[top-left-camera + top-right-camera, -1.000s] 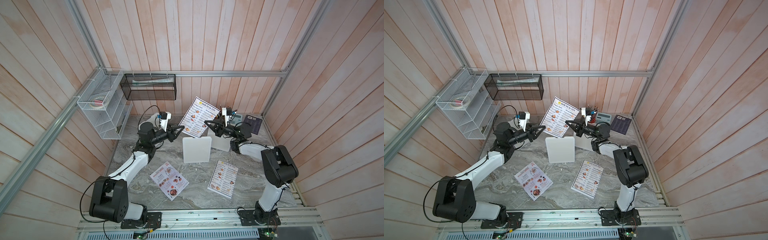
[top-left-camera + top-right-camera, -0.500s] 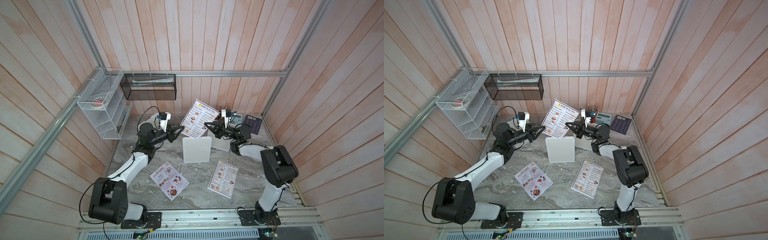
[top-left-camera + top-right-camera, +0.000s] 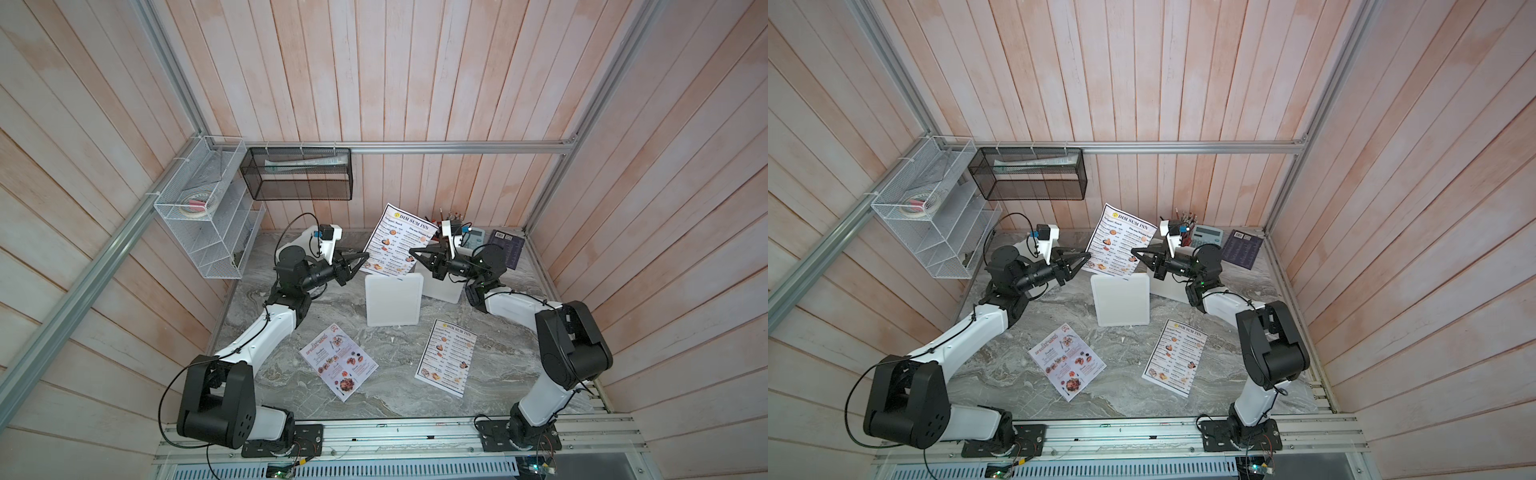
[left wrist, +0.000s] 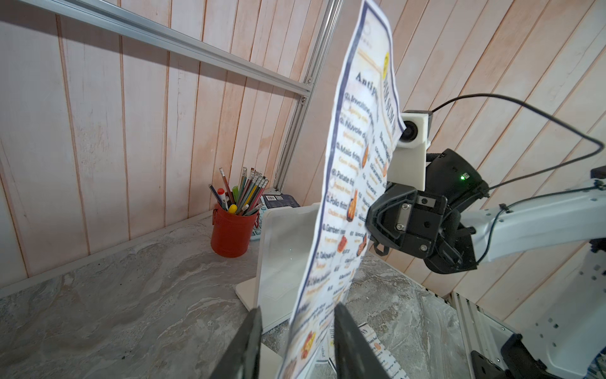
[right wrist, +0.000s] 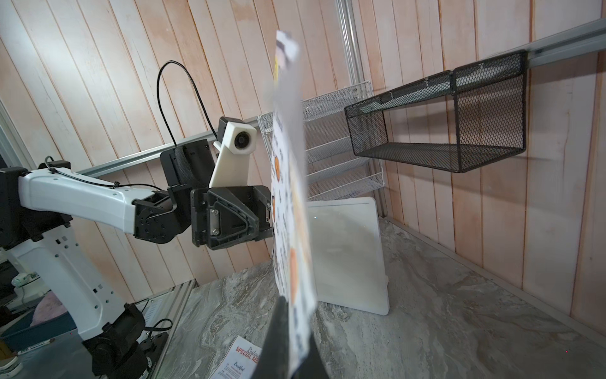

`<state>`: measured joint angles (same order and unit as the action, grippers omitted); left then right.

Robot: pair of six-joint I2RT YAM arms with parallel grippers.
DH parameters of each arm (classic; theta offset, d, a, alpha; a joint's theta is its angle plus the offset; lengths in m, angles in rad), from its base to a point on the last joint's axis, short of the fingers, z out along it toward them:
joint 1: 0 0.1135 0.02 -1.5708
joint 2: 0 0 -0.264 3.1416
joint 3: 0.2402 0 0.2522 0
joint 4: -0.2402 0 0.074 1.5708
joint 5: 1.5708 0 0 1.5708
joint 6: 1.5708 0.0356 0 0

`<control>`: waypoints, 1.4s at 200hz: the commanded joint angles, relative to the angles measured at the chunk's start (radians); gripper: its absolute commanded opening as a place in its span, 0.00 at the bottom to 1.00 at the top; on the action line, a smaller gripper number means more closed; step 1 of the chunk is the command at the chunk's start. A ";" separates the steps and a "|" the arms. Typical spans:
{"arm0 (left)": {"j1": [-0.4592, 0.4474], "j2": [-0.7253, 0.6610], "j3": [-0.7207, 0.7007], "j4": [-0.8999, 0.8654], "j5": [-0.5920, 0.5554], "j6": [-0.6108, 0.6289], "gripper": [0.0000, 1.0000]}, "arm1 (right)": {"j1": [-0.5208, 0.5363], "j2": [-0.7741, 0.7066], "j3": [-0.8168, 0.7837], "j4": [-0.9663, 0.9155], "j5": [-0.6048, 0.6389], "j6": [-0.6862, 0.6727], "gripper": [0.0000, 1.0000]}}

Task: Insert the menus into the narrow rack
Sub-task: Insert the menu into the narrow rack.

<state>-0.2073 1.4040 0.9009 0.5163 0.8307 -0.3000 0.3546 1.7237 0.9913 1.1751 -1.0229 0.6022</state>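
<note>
A: Claws?
B: R claw [image 3: 412,252] clenched on the held menu [image 3: 392,241], at its side edge. L claw [image 3: 363,259] released: fingers [image 4: 244,351] apart, opposite edge of the sheet btwn them, no pinch.
A: Where's that menu?
B: Upright in the air, just over the rack [image 3: 392,299]. Can't tell if the lower edge is in the slot.
A: The others?
B: Special Menu [image 3: 338,362] & 2nd Dim Sum menu [image 3: 446,357] lie flat on the bench [image 3: 395,399], in front of the rack, apart.
</note>
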 commanded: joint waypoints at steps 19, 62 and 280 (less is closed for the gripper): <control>0.006 -0.019 -0.013 0.018 0.012 -0.005 0.39 | -0.031 -0.038 -0.018 -0.105 -0.028 -0.056 0.00; 0.006 -0.019 -0.013 0.019 0.015 -0.006 0.39 | -0.071 -0.066 -0.022 -0.183 -0.053 -0.093 0.00; 0.006 -0.011 -0.010 0.015 0.034 -0.004 0.41 | -0.046 -0.128 0.135 -0.763 -0.029 -0.484 0.00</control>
<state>-0.2073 1.4040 0.9009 0.5163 0.8417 -0.3000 0.2874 1.6211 1.0821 0.5114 -1.0740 0.2031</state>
